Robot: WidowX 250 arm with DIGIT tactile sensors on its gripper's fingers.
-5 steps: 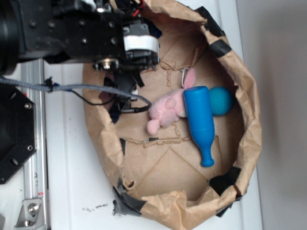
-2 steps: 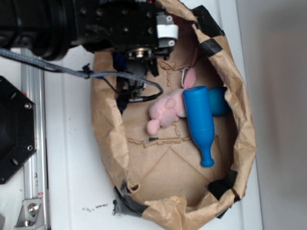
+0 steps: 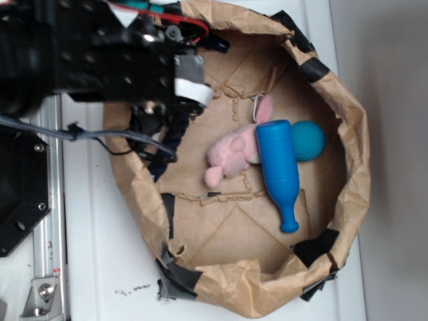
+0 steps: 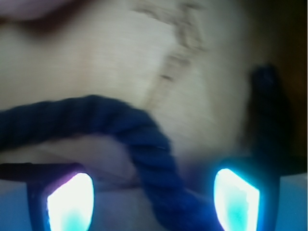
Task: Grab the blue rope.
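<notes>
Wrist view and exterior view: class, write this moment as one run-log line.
target: dark navy twisted rope | location: crumpled brown paper basin | gripper: open, rope running between fingers | grasp: not yet closed

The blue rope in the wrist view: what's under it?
Brown paper bag floor lies under the blue rope, which runs down between the two fingers. The rope's lower end is cut off by the frame, so what's beneath it there is hidden.

The blue rope point(image 4: 120, 130) is thick, dark navy and tightly twisted — its strands show plainly in the wrist view. It arches in from the left edge, bends near the middle and drops toward the bottom — lying against brown paper, slightly blurred.
</notes>
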